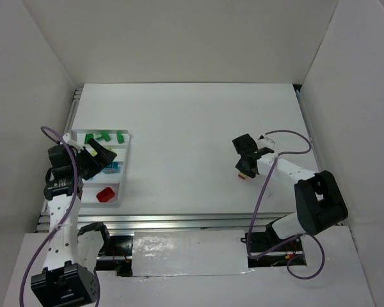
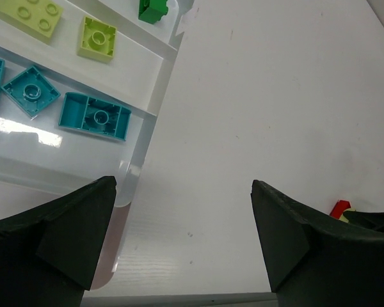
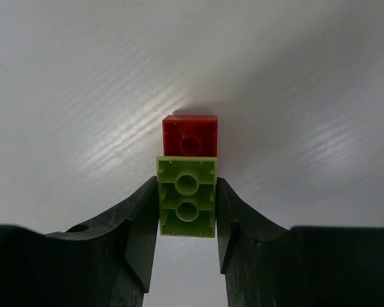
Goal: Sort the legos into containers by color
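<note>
My right gripper [image 3: 186, 203] is shut on a lime yellow-green lego [image 3: 186, 220], its hollow underside facing the camera. A red lego [image 3: 190, 135] lies on the table touching its far end. In the top view this gripper [image 1: 244, 167] is low over the table at centre right, with the red lego [image 1: 242, 175] at its tip. My left gripper [image 2: 182, 224] is open and empty, hovering over the right edge of the white tray [image 2: 155, 96]. The tray's compartments hold lime legos [image 2: 99, 38], teal legos [image 2: 94, 116] and a dark green one [image 2: 153, 9]. From above, the tray [image 1: 125, 167] also holds a red lego [image 1: 106, 194].
White walls enclose the table on three sides. The tray sits near the table's left edge, under the left gripper [image 1: 100, 157]. The right gripper's lego pair shows small at the far right of the left wrist view [image 2: 339, 208].
</note>
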### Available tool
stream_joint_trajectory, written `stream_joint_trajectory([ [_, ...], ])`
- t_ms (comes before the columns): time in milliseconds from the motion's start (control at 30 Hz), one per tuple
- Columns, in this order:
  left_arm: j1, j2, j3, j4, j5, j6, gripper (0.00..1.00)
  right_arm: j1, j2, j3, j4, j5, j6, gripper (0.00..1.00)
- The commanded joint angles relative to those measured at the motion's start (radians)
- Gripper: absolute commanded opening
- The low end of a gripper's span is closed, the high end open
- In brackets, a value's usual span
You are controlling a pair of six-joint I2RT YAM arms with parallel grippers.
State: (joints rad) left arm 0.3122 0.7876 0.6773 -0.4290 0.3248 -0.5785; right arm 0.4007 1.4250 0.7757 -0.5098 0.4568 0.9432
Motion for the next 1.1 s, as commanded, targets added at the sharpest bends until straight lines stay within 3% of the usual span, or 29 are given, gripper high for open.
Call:
stream_joint_trajectory([
  [0, -0.005, -0.005, 0.015, 0.045, 0.049, 0.019, 1.00, -0.026, 0.018, -0.007, 0.076, -0.056, -0.027, 0.39],
  [133, -0.005, -0.002, 0.018, 0.045, 0.057, 0.025, 0.99, -0.031, 0.061, 0.016, 0.070, -0.092, -0.052, 0.39],
  [167, -0.005, 0.002, 0.018, 0.047, 0.063, 0.026, 1.00, -0.033, 0.067, 0.020, 0.068, -0.101, -0.055, 0.27],
  [200, -0.005, 0.010, 0.018, 0.049, 0.069, 0.028, 0.99, -0.033, 0.071, 0.022, 0.070, -0.107, -0.063, 0.04],
  [233, -0.005, 0.015, 0.018, 0.053, 0.089, 0.029, 1.00, -0.033, 0.062, 0.020, 0.070, -0.116, -0.064, 0.00],
  [333, -0.030, 0.036, 0.008, 0.103, 0.199, 0.037, 0.99, -0.025, -0.012, -0.028, 0.178, -0.240, -0.119, 0.00],
  [400, -0.067, 0.062, 0.010, 0.147, 0.281, 0.028, 0.99, -0.013, -0.078, -0.076, 0.281, -0.454, -0.204, 0.00],
  [467, -0.169, 0.108, 0.021, 0.226, 0.373, -0.010, 1.00, -0.011, -0.210, -0.180, 0.494, -0.645, -0.263, 0.00],
  [500, -0.214, 0.127, 0.025, 0.251, 0.390, -0.029, 1.00, -0.011, -0.291, -0.243, 0.575, -0.811, -0.274, 0.00],
  [600, -0.488, 0.197, 0.018, 0.477, 0.493, -0.131, 1.00, -0.008, -0.383, -0.288, 0.833, -1.094, -0.273, 0.00],
  [633, -0.540, 0.241, 0.012, 0.612, 0.544, -0.188, 1.00, -0.008, -0.396, -0.289, 0.873, -1.157, -0.268, 0.00],
  [700, -0.690, 0.283, 0.016, 0.724, 0.574, -0.230, 1.00, 0.000, -0.440, -0.318, 1.029, -1.319, -0.236, 0.00],
  [800, -0.839, 0.343, 0.042, 0.848, 0.594, -0.256, 0.98, 0.003, -0.527, -0.378, 1.201, -1.423, -0.169, 0.00],
  [900, -0.918, 0.355, 0.051, 0.949, 0.596, -0.290, 0.97, 0.004, -0.618, -0.446, 1.388, -1.475, -0.095, 0.00],
  [1067, -0.967, 0.360, 0.094, 0.937, 0.563, -0.290, 0.95, 0.007, -0.721, -0.463, 1.387, -1.482, -0.073, 0.00],
])
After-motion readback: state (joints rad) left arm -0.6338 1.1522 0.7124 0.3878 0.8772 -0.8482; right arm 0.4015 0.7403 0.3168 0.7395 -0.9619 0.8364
